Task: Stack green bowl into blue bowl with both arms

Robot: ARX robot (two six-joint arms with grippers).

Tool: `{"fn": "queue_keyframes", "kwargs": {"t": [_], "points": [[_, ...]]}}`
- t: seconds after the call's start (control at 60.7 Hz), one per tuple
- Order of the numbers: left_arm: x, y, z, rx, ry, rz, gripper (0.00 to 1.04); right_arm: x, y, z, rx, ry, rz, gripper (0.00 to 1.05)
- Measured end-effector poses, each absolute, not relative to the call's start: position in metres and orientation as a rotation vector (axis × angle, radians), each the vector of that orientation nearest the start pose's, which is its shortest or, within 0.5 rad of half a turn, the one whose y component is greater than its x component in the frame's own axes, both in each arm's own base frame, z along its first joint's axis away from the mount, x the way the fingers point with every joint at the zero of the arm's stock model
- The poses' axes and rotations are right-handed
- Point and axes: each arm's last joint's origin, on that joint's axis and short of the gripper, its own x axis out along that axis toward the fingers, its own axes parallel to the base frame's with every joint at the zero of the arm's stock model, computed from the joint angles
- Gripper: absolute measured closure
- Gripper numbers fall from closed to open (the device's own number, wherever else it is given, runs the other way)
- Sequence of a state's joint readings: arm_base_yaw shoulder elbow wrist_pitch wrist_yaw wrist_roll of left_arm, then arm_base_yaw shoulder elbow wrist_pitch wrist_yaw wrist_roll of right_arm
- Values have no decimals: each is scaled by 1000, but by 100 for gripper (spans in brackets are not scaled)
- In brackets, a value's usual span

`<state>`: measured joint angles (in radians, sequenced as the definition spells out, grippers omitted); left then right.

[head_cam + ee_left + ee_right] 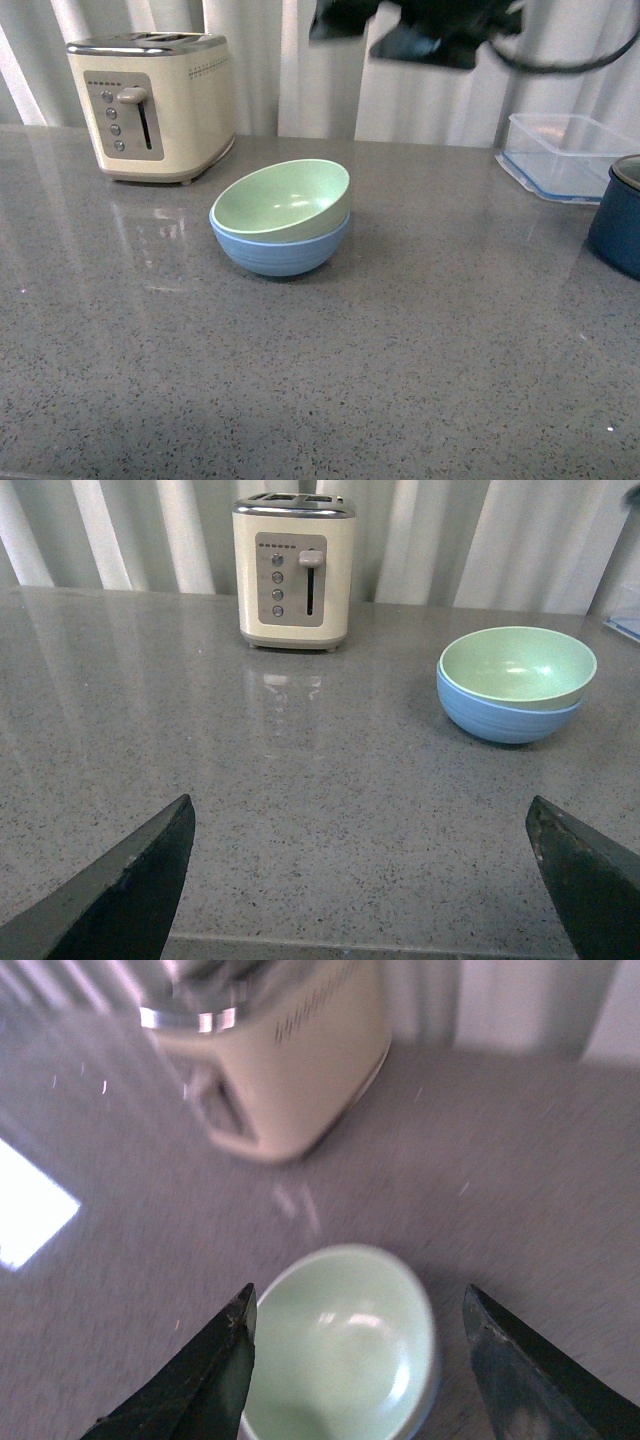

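The grey speckled worktop (420,330) carries a cream toaster (155,105); no writing on it can be read. Near the toaster, toward the clear container (560,155), the green bowl (285,200) sits tilted inside the blue bowl (280,250). The left tool (380,880) and the right tool (360,1360) are wide apart, holding nothing.

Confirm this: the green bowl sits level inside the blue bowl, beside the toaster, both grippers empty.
Not level. The front view shows the green bowl tilted inside the blue bowl, one rim edge raised. The rest holds: toaster beside them, both grippers empty.
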<state>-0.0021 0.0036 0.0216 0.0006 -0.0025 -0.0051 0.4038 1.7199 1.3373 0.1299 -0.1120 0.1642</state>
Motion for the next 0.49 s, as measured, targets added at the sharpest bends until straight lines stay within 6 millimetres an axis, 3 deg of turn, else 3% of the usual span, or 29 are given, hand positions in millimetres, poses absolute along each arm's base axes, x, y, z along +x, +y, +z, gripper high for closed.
{"fn": "queue_keyframes", "kwargs": {"t": [0.033,0.099,0.165,0.313,0.495], "points": [[97,0,171,-5,-19,0,7,357,150,315,96,131,334,54],[97,0,170,-5,-18,-2,7,337,132,317,79,-22,136,65],[97,0,170,-5,-18,-1,7,318,109,300,64,-70,29,77],[97,0,171,-5,-19,0,7,285,74,243,9,13,0,103],[97,0,171,-5,-18,-1,7,249,50,226,5,-2,4,104]]}}
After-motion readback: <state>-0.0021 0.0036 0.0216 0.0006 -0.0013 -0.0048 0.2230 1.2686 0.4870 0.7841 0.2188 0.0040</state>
